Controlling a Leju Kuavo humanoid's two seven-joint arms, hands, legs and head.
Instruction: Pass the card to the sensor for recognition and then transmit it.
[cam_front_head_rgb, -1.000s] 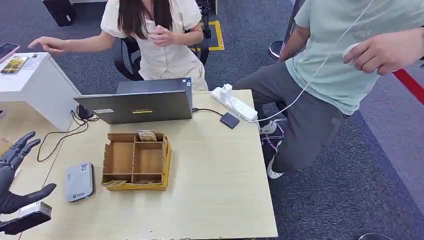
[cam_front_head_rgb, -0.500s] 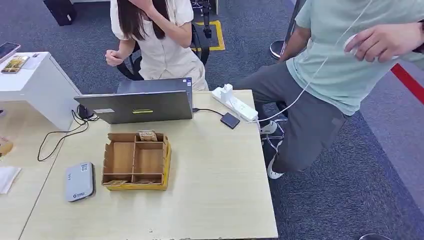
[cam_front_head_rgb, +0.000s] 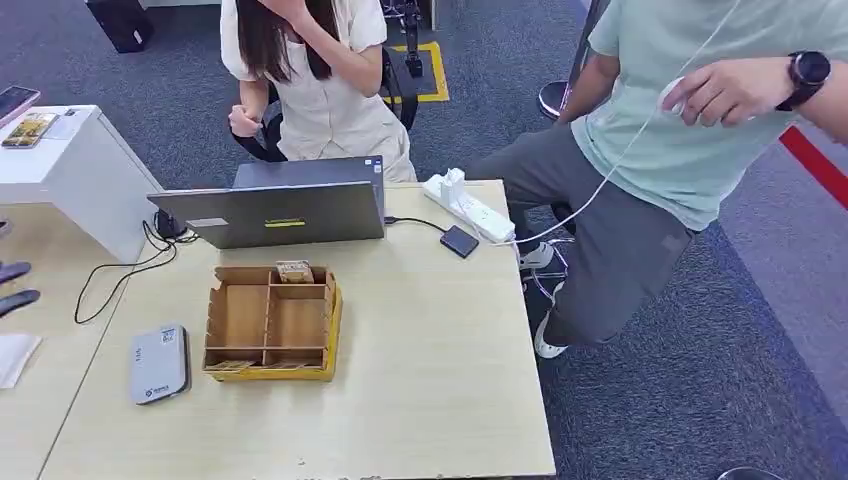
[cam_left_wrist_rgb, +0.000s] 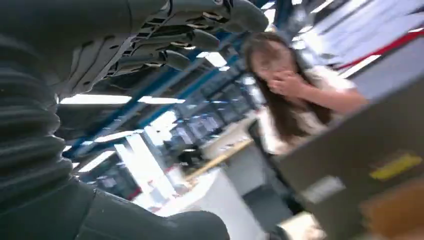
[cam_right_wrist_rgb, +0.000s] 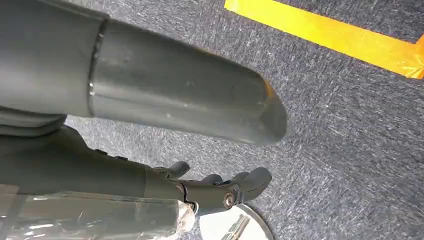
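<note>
Left hand off the sensor, no card seen

Our left hand (cam_left_wrist_rgb: 165, 45) hangs empty, fingers apart; sensor (cam_front_head_rgb: 159, 362) well beyond them. Right hand (cam_right_wrist_rgb: 215, 190): open, empty.

Grey sensor (cam_front_head_rgb: 159, 363), tan-yellow divided box (cam_front_head_rgb: 270, 322), grey laptop (cam_front_head_rgb: 278, 209), blue-grey carpet (cam_front_head_rgb: 700, 380)

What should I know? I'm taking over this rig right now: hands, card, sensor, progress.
Left hand: open, empty, raised beside the table's left edge.
Right hand: hangs over the carpet, empty.
Grey sensor: flat on the table, left of the wooden box.
Card: a small item in the box's back compartment may be it; too small to tell.
Done: nothing that shows.
Left: pick up the card, present it to the sensor, pass it on.
</note>
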